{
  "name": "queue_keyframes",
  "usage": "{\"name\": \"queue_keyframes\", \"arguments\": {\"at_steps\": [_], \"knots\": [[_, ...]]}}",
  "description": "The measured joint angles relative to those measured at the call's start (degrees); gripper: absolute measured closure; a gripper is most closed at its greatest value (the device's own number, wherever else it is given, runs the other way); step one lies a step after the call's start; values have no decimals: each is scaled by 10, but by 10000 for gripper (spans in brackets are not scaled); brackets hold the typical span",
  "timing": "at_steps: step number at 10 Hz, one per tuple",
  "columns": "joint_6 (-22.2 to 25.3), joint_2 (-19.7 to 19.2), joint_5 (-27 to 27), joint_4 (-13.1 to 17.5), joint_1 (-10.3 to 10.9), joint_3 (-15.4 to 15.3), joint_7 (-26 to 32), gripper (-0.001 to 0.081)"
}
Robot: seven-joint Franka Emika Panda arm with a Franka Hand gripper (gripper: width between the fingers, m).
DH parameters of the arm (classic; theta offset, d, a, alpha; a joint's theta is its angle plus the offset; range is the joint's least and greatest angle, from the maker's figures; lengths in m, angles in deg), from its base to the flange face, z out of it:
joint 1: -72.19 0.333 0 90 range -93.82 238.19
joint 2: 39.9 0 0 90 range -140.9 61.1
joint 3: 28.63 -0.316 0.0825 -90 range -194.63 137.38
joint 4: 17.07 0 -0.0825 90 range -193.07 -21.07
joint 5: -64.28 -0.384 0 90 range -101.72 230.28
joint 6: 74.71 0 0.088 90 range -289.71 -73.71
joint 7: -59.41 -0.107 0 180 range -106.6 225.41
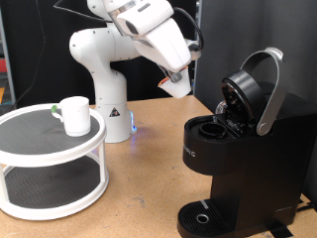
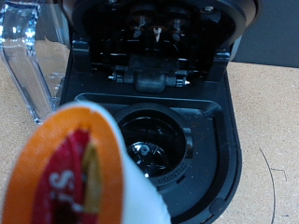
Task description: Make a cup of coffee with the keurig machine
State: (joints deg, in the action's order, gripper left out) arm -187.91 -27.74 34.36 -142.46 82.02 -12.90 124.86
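Pod gripped in fingers above open keurig machine; cup on white rack.

Worktop status
Wooden worktop: keurig machine right side, white two-tier stand left edge, robot base back.

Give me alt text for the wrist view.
A coffee pod with an orange-and-red lid fills the foreground, just above the keurig machine, whose lid stands open over the empty round pod chamber. Wooden table shows alongside.
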Motion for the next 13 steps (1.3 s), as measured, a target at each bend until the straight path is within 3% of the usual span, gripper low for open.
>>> {"name": "queue_keyframes", "arguments": {"at_steps": [9,13], "knots": [[-123,-14,5,-55,5,-69,-27,707],[-150,-17,1,-72,7,-96,-43,707]]}}
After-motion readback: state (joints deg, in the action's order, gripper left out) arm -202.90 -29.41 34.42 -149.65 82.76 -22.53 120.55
